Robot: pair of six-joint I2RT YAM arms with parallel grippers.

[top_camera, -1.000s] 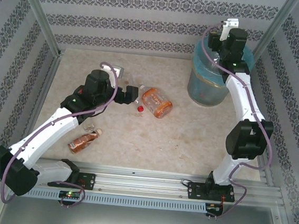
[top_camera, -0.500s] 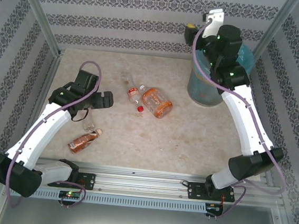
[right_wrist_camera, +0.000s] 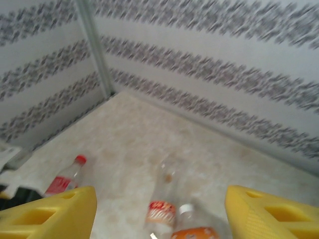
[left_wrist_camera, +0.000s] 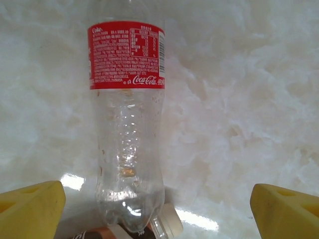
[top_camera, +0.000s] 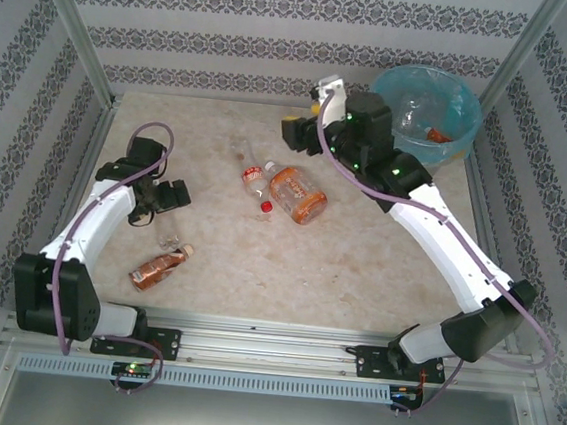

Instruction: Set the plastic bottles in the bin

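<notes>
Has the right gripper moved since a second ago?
Yes. The right gripper has swung left off the bin, now hanging beside it over the table.

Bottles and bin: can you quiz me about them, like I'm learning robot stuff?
1. True or false: the right tool is holding a bottle.
2. The clear bottle under the left tool has which label? A red, B blue, C green.
3. Fill in: the bag in the bin is light ____.
Key: 1 false; 2 A; 3 blue.
</notes>
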